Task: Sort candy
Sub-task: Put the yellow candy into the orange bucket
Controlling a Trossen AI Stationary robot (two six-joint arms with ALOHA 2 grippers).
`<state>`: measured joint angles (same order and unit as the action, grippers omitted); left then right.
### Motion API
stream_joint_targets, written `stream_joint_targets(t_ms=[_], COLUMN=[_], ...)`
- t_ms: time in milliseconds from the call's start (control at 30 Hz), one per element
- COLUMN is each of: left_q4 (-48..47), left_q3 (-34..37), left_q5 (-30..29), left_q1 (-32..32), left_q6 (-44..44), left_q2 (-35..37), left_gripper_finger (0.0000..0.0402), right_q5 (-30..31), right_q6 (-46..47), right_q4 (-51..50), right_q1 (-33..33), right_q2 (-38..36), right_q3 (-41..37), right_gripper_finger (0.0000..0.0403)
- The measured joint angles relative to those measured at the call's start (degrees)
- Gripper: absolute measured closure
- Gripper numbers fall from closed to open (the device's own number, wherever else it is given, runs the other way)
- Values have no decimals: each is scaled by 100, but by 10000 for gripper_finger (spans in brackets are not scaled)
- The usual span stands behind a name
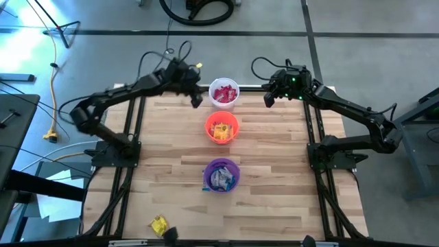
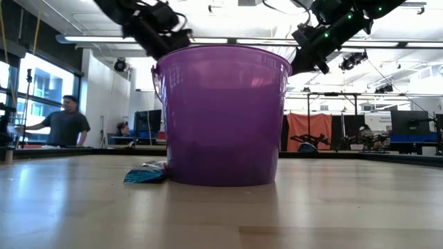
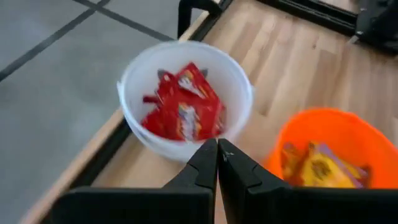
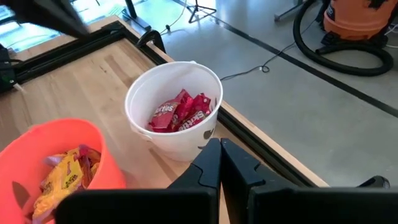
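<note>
The left tool hangs above the far part of the wooden surface, just to the left of the white cup, with its two fingers pressed together and nothing between them. The right tool hangs on the other side of that cup, a little farther from it, its fingers likewise pressed together and empty.

Three round cups stand in a row down the middle of the surface. The white cup at the far edge holds red candy; in the right wrist view these red packets lie piled against each other inside it. The orange cup in the middle holds yellow candy. The purple cup nearest the front holds blue-white candy.

One yellow candy lies alone on the surface near the front left corner, well apart from the cups. In the low view, a blue wrapped piece lies on the surface touching the foot of the purple cup.

A person stands in the room beyond the surface.
</note>
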<state>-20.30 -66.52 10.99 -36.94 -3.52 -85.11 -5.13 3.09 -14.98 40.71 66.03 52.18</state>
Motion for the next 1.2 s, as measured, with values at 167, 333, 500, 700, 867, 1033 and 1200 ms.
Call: stream_joint_targets(t_ms=[167,333,500,700,867,1033,1200], left_q4=[-124,-1318,-2455,-3430,-3768,-3996,-4006], left_q3=[985,1254,1255,1255,1257,1257,1257], left_q5=[-362,-607,-788,-1119,-1198,-1277,-1340], left_q1=[312,851,1574,2653,3627,4656,5749], left_q6=[445,867,1610,2700,3664,4924,6145], left_q2=[1002,1824,2314,2490,2483,2480,2359], left_gripper_finger=[401,401,401,401,401,401,401], right_q5=[0,-156,-245,-510,-752,-1035,-1250], right_q6=[-161,-338,-466,-531,-668,-799,-808], right_q4=[4,48,190,284,282,282,282], right_q1=[0,0,0,0,0,0,-25], right_q2=[1,1,1,1,1,1,1], right_q3=[0,0,0,0,1,0,0], right_gripper_finger=[403,403,403,403,403,403,403])
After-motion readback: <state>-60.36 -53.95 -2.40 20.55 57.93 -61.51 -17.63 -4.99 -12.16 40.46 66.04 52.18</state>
